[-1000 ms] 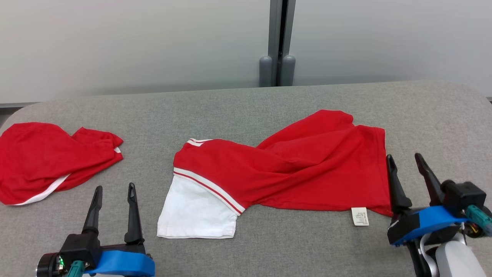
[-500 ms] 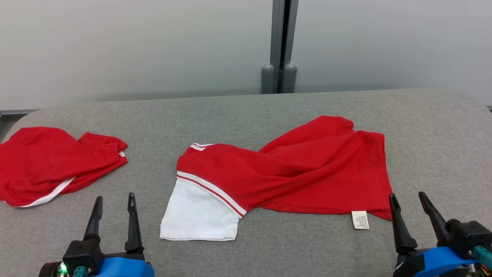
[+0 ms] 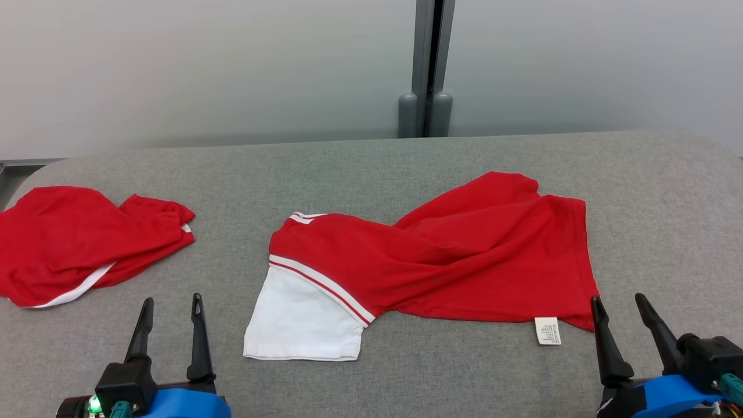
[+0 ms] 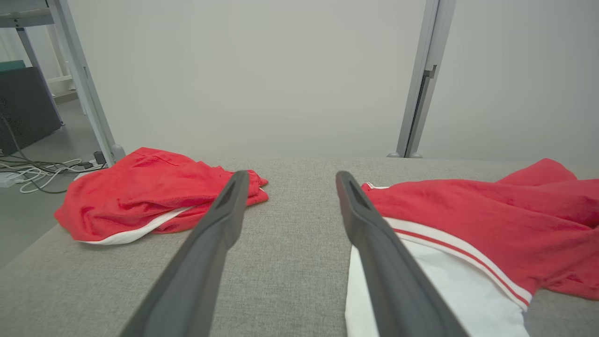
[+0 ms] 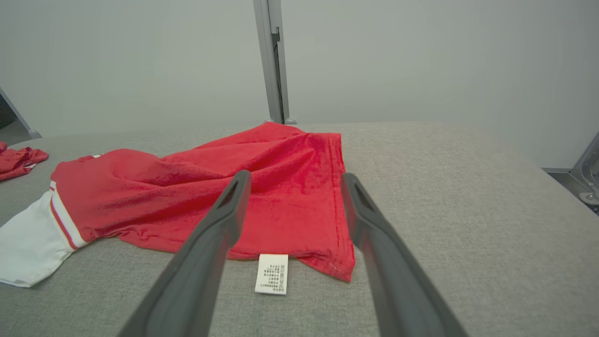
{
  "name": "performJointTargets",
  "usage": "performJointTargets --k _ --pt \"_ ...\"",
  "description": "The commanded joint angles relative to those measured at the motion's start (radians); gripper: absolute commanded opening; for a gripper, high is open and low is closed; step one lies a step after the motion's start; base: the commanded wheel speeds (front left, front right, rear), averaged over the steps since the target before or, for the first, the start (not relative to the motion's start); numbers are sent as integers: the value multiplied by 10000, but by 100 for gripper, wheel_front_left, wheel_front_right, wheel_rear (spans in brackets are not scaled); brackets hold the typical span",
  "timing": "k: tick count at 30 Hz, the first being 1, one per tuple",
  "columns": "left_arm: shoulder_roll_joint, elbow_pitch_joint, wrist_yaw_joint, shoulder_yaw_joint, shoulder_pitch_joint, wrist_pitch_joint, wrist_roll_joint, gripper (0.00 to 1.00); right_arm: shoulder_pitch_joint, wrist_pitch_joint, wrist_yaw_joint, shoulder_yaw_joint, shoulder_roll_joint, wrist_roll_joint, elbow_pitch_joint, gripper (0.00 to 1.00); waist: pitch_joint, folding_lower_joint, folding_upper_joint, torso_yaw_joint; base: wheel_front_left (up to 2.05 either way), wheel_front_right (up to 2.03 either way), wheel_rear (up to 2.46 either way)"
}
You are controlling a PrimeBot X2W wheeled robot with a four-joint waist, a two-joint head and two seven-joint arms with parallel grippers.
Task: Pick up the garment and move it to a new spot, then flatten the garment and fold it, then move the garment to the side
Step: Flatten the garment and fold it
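Note:
A red garment (image 3: 441, 255) with a white sleeve (image 3: 296, 319) and white stripes lies crumpled across the middle of the grey table (image 3: 371, 162); a white care label (image 3: 548, 330) pokes out at its near right hem. It also shows as the garment (image 5: 224, 187) in the right wrist view and the garment (image 4: 491, 220) in the left wrist view. My left gripper (image 3: 172, 302) hovers open near the front edge, left of the sleeve. My right gripper (image 3: 618, 301) is open just right of the garment's near right corner, apart from the cloth. Neither holds anything.
A second red garment (image 3: 75, 241) with white trim sits bunched at the table's far left edge. Behind the table stands a pale wall with a grey post (image 3: 426, 64). Cables (image 4: 28, 171) lie on the floor at the left.
My right gripper has drawn back toward the front edge, from beside the garment's right hem to its near right corner. The left gripper has barely moved. The camera shifted slightly.

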Motion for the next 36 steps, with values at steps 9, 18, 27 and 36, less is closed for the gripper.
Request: performJointTargets --k 9,18,27,36 --pt "117 267 -146 -357 -743 50 11 100 -883 -116 2 -264 -151 -264 979 100 325 1 0 -62 0 0 0" --pt "13 1411 -476 -1208 -1300 323 -59 100 -1988 -426 2 -544 -476 -280 2838 100 943 1 0 0 0 0 0" --pt "-11 2922 -666 -1750 -1542 361 -207 100 -2847 -1054 2 -671 -493 -275 4875 100 1332 1 0 80 0 0 0" --pt "-36 3886 -663 -1938 -1790 237 -334 100 -3431 -1527 2 -638 -490 -189 6478 100 1460 1 0 109 0 0 0"
